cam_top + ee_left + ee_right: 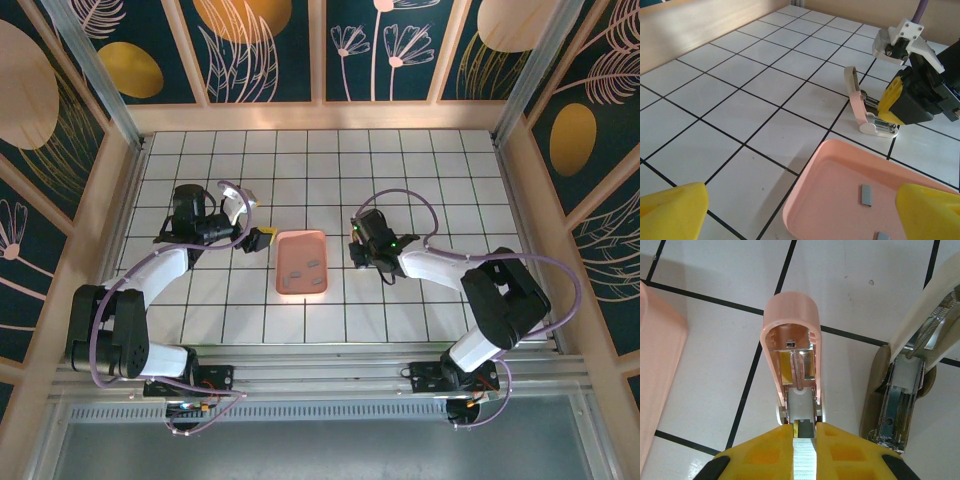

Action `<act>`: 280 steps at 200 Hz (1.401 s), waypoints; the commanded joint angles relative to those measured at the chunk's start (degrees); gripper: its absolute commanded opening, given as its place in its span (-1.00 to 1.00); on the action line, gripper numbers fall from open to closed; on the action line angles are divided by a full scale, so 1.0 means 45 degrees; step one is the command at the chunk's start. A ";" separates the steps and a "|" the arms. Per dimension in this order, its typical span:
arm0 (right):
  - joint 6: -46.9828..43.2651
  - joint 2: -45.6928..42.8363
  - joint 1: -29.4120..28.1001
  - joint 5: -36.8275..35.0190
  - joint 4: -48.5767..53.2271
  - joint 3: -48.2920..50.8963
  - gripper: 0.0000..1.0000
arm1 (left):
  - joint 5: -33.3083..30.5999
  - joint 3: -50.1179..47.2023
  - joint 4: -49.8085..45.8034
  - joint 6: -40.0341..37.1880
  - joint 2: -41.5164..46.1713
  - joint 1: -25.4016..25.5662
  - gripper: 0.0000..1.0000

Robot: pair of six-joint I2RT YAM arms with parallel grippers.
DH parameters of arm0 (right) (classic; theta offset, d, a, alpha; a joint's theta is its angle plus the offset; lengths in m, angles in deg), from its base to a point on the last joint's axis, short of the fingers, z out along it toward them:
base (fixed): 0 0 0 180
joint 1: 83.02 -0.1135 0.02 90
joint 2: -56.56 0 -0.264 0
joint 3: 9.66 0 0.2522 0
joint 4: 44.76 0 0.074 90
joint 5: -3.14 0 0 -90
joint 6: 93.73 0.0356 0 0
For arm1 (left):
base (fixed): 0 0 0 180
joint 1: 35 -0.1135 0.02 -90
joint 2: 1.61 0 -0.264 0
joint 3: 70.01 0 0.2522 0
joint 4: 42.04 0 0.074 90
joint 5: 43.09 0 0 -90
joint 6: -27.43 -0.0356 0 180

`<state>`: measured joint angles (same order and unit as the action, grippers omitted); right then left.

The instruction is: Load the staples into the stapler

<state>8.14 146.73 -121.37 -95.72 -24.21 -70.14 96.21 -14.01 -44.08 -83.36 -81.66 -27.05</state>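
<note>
The stapler (792, 347) lies open on the white tiles, its pink lid tilted up and its spring and white pusher bared. It also stands right of the tray as the stapler (862, 107). My right gripper (805, 427) is shut on a ribbed silvery strip of staples (805, 460), held just behind the stapler's open channel. Four loose staples (866, 194) lie in the salmon-pink tray (807, 175). My left gripper (800, 210) hangs open over the tray's left rim, nothing between its yellow fingers (670, 212). From above, the left gripper (264, 240) and right gripper (355, 242) flank the tray (283, 262).
A cream, opened stapler-like thing (902, 390) with a spring and metal channel shows just right of the stapler. Wooden walls (320, 115) bound the tiled table. The right arm (920, 95) reaches in over the tiles beyond the tray.
</note>
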 commanded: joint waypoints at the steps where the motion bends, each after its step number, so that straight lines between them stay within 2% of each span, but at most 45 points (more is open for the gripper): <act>1: -0.0062 0.0206 -0.0051 0.0088 -0.0246 0.0218 -0.73 | 0.0399 0.0305 -0.0069 -0.0261 -0.0083 0.0093 0.91; 114: -0.0089 0.0365 -0.0052 0.0119 -0.0265 0.0265 -0.73 | 0.0417 0.0312 -0.0067 -0.0256 -0.0102 0.0108 0.91; 207: 0.0055 -0.0734 -0.0091 0.0035 -0.0196 0.0228 -0.72 | 0.0461 0.0321 -0.0081 -0.0256 -0.0121 0.0109 0.91; 280: 0.0095 -0.0019 -0.0092 0.0346 -0.0268 0.0284 -0.73 | 0.0547 0.0307 -0.0068 -0.0261 -0.0121 0.0109 0.91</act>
<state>8.19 145.22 -121.37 -95.27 -24.78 -69.59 96.52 -14.01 -44.08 -83.36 -81.73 -27.03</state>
